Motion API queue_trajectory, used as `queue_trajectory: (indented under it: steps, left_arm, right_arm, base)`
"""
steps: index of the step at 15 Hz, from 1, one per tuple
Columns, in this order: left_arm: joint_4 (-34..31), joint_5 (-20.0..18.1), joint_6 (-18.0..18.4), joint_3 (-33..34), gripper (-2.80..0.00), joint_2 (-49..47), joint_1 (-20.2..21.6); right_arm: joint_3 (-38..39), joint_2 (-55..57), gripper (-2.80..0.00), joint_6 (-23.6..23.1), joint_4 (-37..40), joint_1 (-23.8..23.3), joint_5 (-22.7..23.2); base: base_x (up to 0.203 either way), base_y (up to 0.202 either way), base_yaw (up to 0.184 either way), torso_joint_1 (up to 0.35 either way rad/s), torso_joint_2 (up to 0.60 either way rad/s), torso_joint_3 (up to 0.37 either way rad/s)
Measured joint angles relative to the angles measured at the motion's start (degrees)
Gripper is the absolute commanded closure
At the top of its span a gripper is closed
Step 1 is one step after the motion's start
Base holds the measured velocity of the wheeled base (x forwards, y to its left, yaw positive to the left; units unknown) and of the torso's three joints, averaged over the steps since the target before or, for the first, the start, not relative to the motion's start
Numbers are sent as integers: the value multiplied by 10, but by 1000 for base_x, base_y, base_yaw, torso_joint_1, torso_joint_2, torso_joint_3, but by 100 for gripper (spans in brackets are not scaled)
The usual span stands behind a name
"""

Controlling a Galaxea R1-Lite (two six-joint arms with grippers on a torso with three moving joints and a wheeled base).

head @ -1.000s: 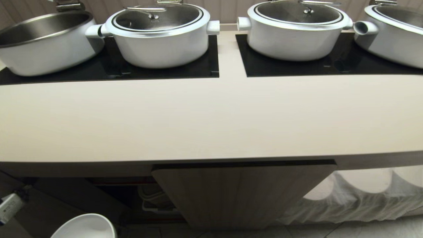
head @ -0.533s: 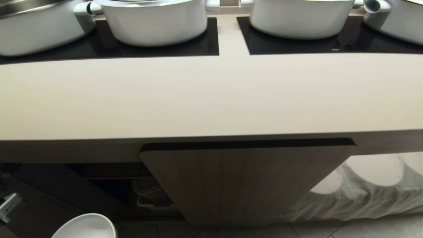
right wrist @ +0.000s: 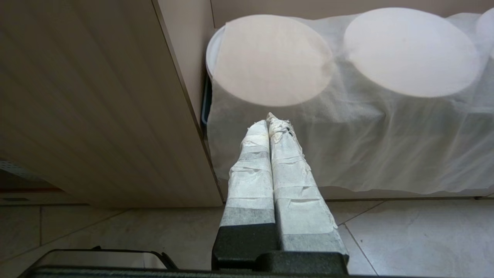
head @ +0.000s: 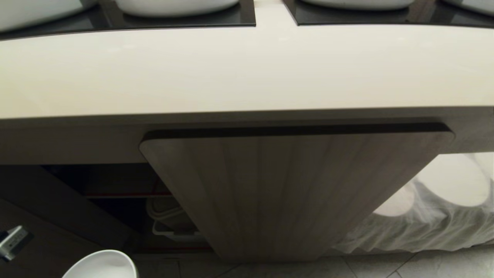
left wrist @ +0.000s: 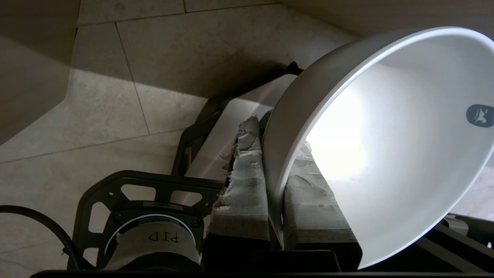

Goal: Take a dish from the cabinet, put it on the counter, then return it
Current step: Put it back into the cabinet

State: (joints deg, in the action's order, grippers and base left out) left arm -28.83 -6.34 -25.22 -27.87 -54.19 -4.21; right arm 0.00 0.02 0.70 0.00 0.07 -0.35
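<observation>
The dish (head: 102,266), a plain white deep bowl, shows at the bottom left of the head view, low in front of the cabinet's dark open side (head: 112,181). In the left wrist view my left gripper (left wrist: 274,154) is shut on the rim of the dish (left wrist: 386,146), one taped finger inside the bowl and one outside, above the tiled floor. The cabinet's fluted beige door (head: 285,193) stands under the counter (head: 247,69). My right gripper (right wrist: 270,121) is shut with nothing in it, hanging low beside the door's edge.
White pots (head: 177,5) stand on black hob plates (head: 173,19) at the counter's back. Inside the cabinet are a red-edged shelf (head: 127,195) and a white basket (head: 170,222). A white cloth (head: 424,208) covers round things right of the door.
The head camera has sunk, so the counter and pots have slid up the picture and the cabinet door fills more of it. The dish stays held at the bottom left.
</observation>
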Motion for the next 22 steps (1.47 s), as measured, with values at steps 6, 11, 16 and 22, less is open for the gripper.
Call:
queue_trajectory:
  steps: [6,11,16,22]
  left_arm:
    - [0,0,-2,1,0,-1,-5]
    - [0,1,-3,5,0,-2,-3]
    - [0,1,-3,5,0,-1,-2]
    - [1,3,-18,1,0,-1,-2]
  right_arm:
    - [0,0,0,0,0,0,0]
    - [0,0,0,0,0,0,0]
    - [0,0,0,0,0,0,0]
    - [0,0,0,0,0,0,0]
  base:
    - [0,0,0,-163,466,298]
    - [0,0,0,-94,357,260]
    - [0,0,0,-6,34,24]
    - [0,0,0,0,0,0]
